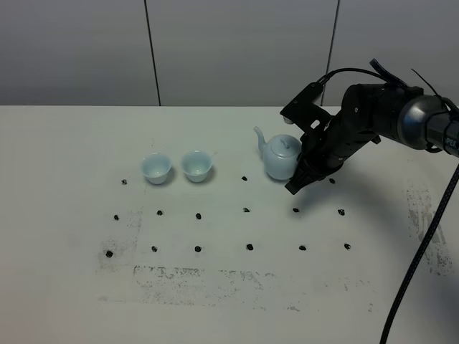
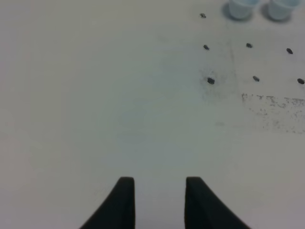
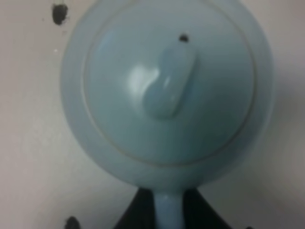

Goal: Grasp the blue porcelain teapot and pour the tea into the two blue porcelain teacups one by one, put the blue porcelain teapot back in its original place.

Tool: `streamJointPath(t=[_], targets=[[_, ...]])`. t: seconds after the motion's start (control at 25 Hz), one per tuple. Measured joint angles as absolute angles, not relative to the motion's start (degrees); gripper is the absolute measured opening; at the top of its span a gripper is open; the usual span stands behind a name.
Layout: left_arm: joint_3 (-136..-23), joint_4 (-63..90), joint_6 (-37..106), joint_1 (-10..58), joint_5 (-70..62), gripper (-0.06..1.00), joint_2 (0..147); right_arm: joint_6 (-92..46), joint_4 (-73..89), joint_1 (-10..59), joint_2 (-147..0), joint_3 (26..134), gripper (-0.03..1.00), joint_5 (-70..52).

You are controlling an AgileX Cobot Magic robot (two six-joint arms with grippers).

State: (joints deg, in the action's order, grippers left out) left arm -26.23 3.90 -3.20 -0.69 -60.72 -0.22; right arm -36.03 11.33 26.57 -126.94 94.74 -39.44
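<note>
Teapot: the teapot point(image 1: 280, 159) stands upright on the white table point(image 1: 64, 287), on the right half, with its lid on.
Spout: the thin spout point(image 1: 258, 135) points towards the cups.
Handle: the handle point(image 3: 167, 210) sits on the far side from the spout, between the two dark fingers of the right gripper.
Lid: the lid point(image 3: 214, 95) is seen from straight above in the right wrist view; it has an oblong knob point(image 3: 169, 86) and a small vent hole beside it.
Right gripper: the right gripper point(image 1: 300, 179) is at the teapot's handle side, its jaws closed in against the handle from both sides.
Left gripper: the left gripper point(image 2: 159, 191) hangs over bare table, its jaws apart with nothing between them.
Cups: the left cup point(image 1: 156, 168) and the right cup point(image 1: 197, 166) stand upright, just beside each other, well apart from the teapot on its spout side.
Marks: rows of black dots point(image 1: 246, 210) lie on the table in front of the cups and teapot, with grey scuffing nearer the front edge.
</note>
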Motion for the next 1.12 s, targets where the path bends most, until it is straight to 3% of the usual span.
streamJointPath(t=[0.44,0.92,1.12], targets=[[-26.2,3.9,-3.2,-0.7,-60.7,0.29,-0.2,-39.2,8.7,29.0,-121.3,97.1,0.03,-40.7],[-26.2,3.9,-3.2,-0.7,-60.7,0.29,-0.2,-55.0,8.2,33.9,-137.1,133.6,0.03,-56.7],[-26.2,3.9,-3.2,-0.7,-60.7,0.29,-0.2,-59.3,5.3,36.2,-143.1,142.1,0.03,-58.0]])
